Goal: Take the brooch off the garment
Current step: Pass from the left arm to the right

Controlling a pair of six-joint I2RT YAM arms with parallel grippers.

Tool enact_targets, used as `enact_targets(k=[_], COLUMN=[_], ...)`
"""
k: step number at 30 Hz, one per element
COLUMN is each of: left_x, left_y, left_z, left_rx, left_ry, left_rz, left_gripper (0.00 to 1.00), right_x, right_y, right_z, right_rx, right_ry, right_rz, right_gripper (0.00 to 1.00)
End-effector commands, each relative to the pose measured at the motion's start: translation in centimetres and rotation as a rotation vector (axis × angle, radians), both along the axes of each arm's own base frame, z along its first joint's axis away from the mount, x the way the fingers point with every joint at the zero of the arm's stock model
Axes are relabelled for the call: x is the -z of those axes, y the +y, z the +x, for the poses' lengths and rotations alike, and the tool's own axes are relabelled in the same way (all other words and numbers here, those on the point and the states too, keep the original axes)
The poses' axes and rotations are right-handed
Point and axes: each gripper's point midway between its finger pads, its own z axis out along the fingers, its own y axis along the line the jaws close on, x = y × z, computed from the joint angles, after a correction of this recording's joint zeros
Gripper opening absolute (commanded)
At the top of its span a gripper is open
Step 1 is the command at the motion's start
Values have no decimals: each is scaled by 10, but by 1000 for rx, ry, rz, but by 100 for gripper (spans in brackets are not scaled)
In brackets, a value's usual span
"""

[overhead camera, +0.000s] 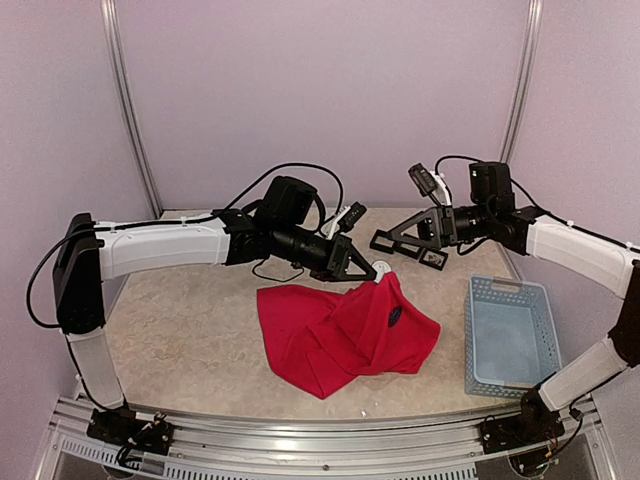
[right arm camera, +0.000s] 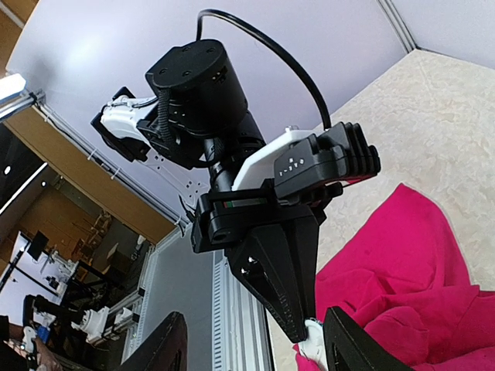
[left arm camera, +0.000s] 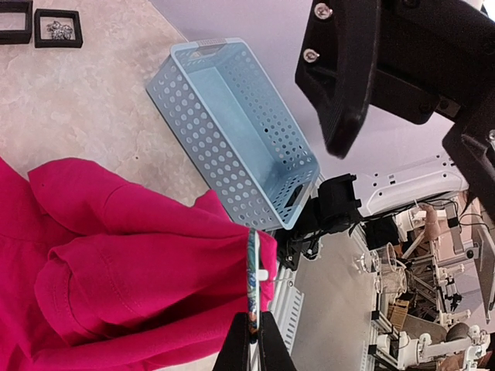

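- Our left gripper (left arm camera: 254, 321) is clenched on the thin round brooch (left arm camera: 253, 267), seen edge-on, right at the far edge of the garment (left arm camera: 116, 263). Red cloth is bunched up against the disc.
- Our right gripper (right arm camera: 257, 332) hangs just beyond that same edge of the garment, fingers spread wide and gripping nothing. The left gripper's black fingers stand squarely in front of it.
- To the right of the garment sits the pale blue basket (overhead camera: 510, 335), clear of the cloth.
- Beyond the garment, three small black boxes (left arm camera: 58, 28) lie on the table (overhead camera: 180, 330).
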Motion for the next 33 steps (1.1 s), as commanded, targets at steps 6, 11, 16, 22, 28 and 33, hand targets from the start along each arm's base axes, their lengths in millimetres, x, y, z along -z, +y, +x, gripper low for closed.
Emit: enact_targets(k=[6, 11, 16, 22, 28, 33], left_x=[-16, -16, -17, -16, -16, -15], left_y=[-1, -2, -2, -4, -6, -7], left_z=[-2, -1, -1, -1, 0, 0], left_rx=[13, 13, 14, 14, 21, 26], left_ry=[-20, -19, -20, -15, -14, -13], left_rz=[-59, -60, -62, -59, -55, -53], left_gripper=[0, 0, 0, 0, 0, 0], right_x=[48, 61, 73, 71, 65, 64], right_y=[-1, -3, -4, -2, 0, 2], right_z=[5, 1, -1, 3, 5, 6], right_rx=[-9, -30, -38, -47, -58, -57], right_ry=[99, 117, 136, 134, 131, 130], right_rz=[-97, -128, -154, -144, -120, -114], right_gripper=[47, 39, 34, 14, 15, 16])
